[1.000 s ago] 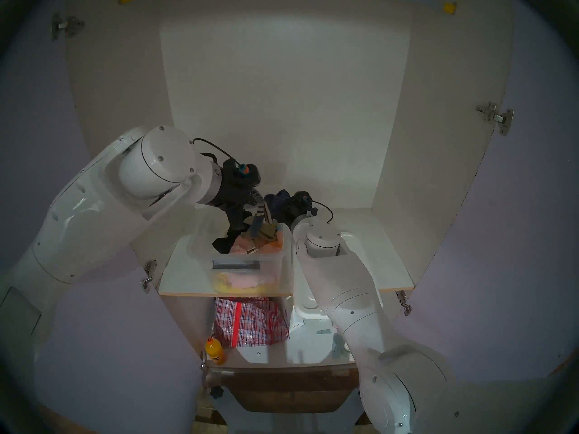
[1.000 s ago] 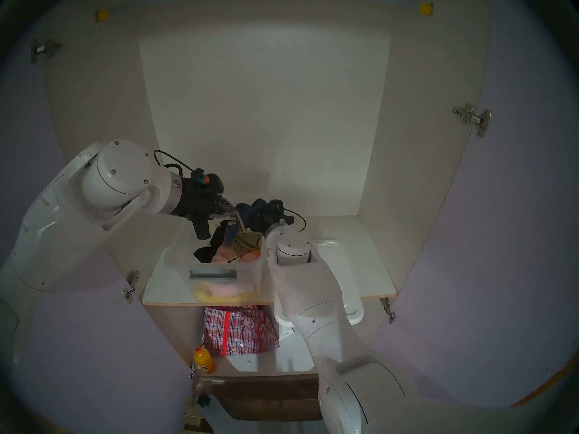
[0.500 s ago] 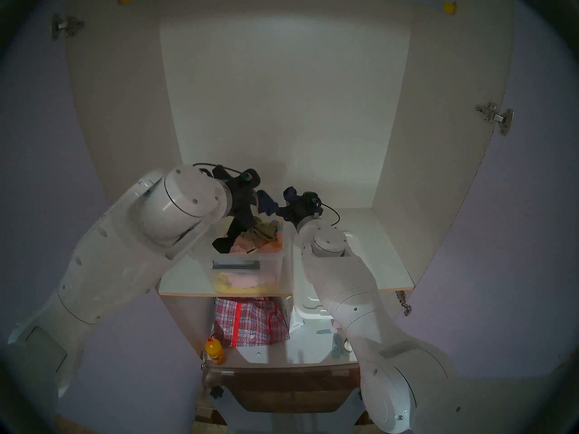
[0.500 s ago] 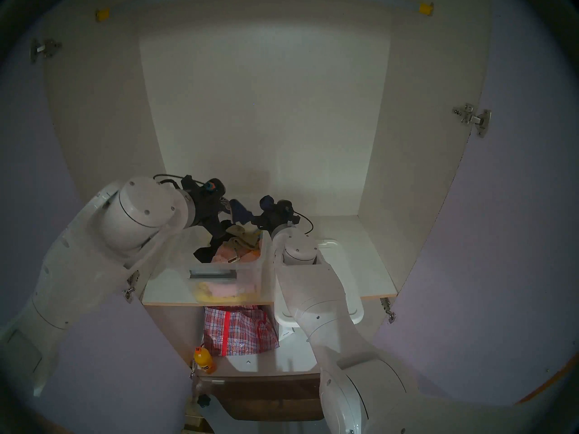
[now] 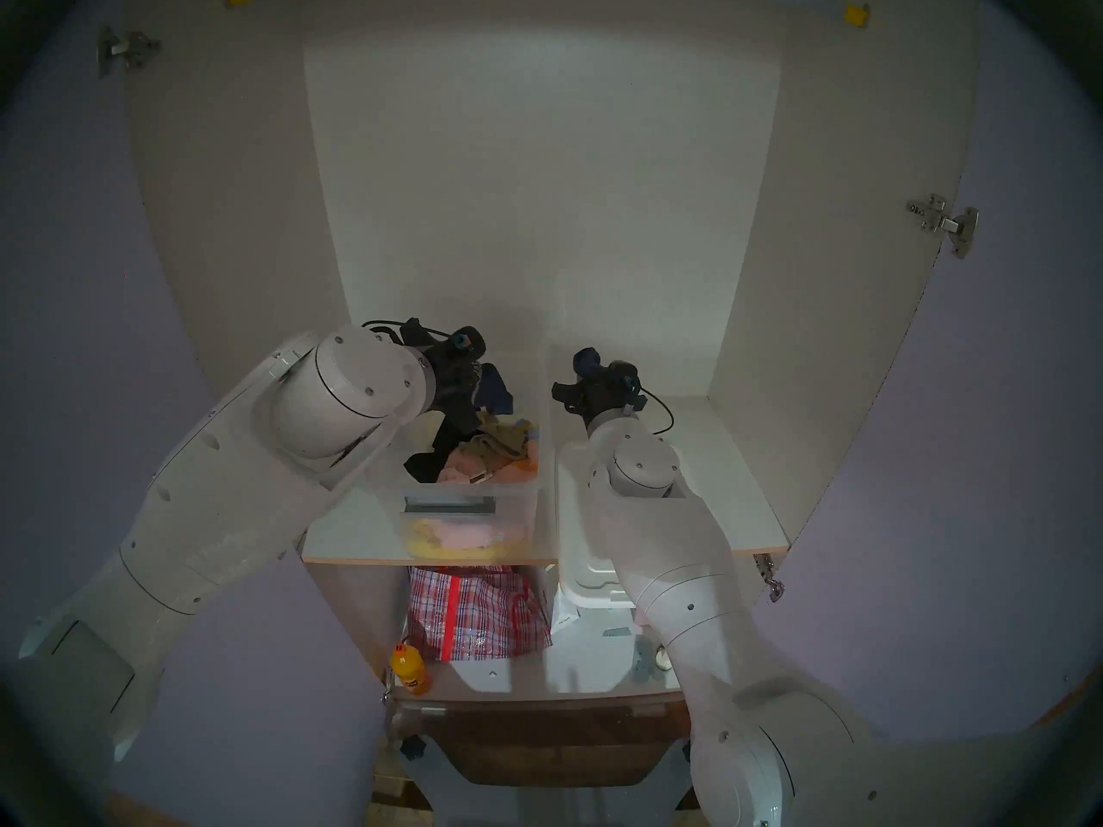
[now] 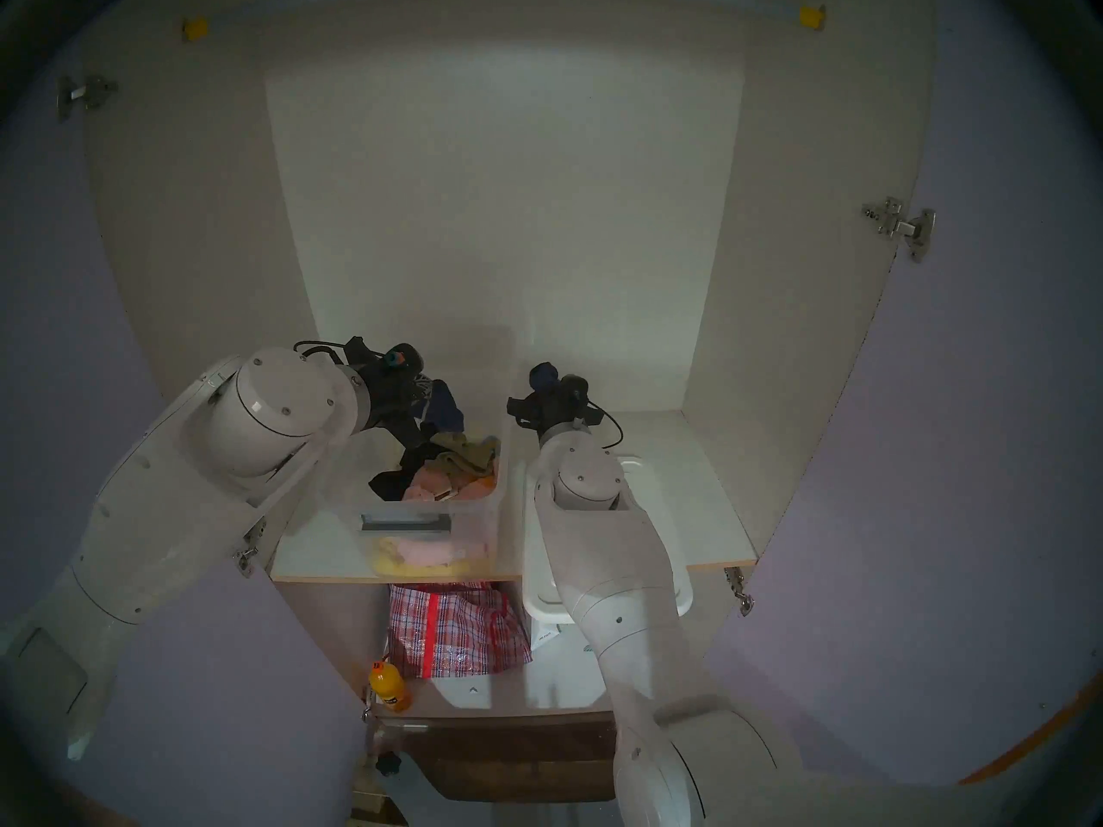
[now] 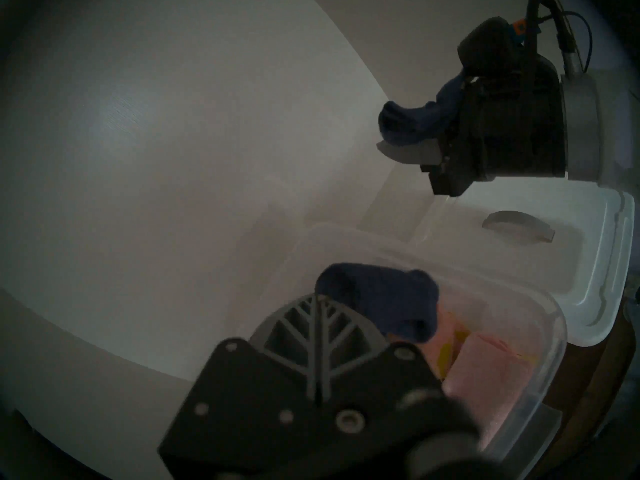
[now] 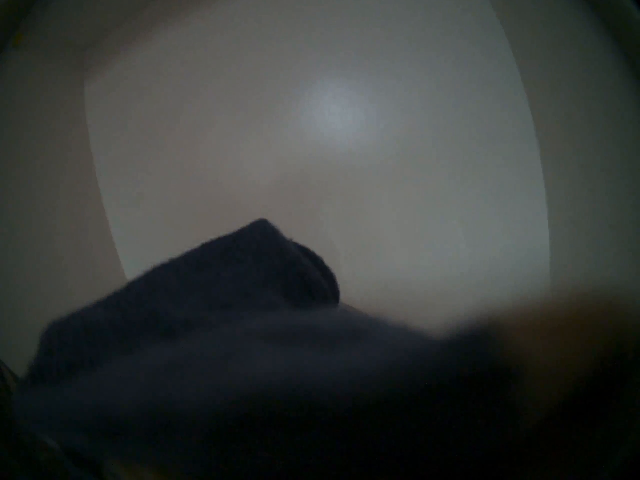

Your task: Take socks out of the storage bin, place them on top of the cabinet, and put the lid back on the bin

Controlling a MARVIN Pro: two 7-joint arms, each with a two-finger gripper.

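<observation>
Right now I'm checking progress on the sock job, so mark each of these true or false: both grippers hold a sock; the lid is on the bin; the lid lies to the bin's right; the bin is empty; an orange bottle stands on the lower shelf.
1. Both grippers hold a sock: true. The left gripper and the right gripper each pinch a navy sock.
2. The lid is on the bin: false, the bin is open.
3. The lid lies to the bin's right: true.
4. The bin is empty: false, clothes remain inside.
5. An orange bottle stands on the lower shelf: true.
</observation>
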